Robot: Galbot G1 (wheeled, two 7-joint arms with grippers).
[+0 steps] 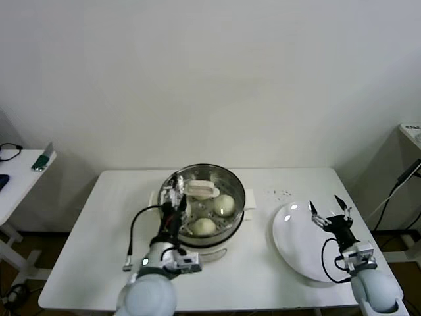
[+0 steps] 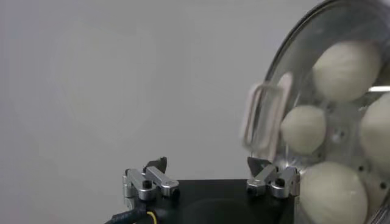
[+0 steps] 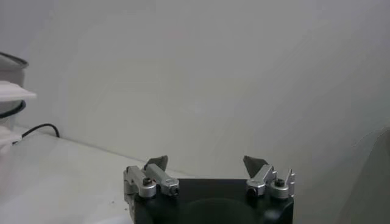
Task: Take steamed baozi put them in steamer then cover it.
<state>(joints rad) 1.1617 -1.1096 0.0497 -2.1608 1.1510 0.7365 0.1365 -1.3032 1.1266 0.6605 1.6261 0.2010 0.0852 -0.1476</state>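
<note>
The steel steamer (image 1: 241, 191) stands mid-table on its white base. The glass cover lies on it, its cream bar handle (image 1: 202, 191) near the far side. Baozi (image 1: 224, 204) show through the glass, another nearer me (image 1: 204, 226). My left gripper (image 1: 173, 195) is open and empty at the steamer's left rim. In the left wrist view the gripper (image 2: 207, 167) is open, with the cover handle (image 2: 262, 115) and several baozi (image 2: 303, 129) under the glass just beyond one finger. My right gripper (image 1: 329, 214) is open and empty above the white plate (image 1: 296, 247); it also shows in the right wrist view (image 3: 207, 161).
The plate lies on the table's right side with nothing on it. Small dark specks (image 1: 283, 193) lie behind it. A side table (image 1: 16, 178) with a small green object (image 1: 43, 160) stands far left. A shelf edge (image 1: 411, 131) and cables are far right.
</note>
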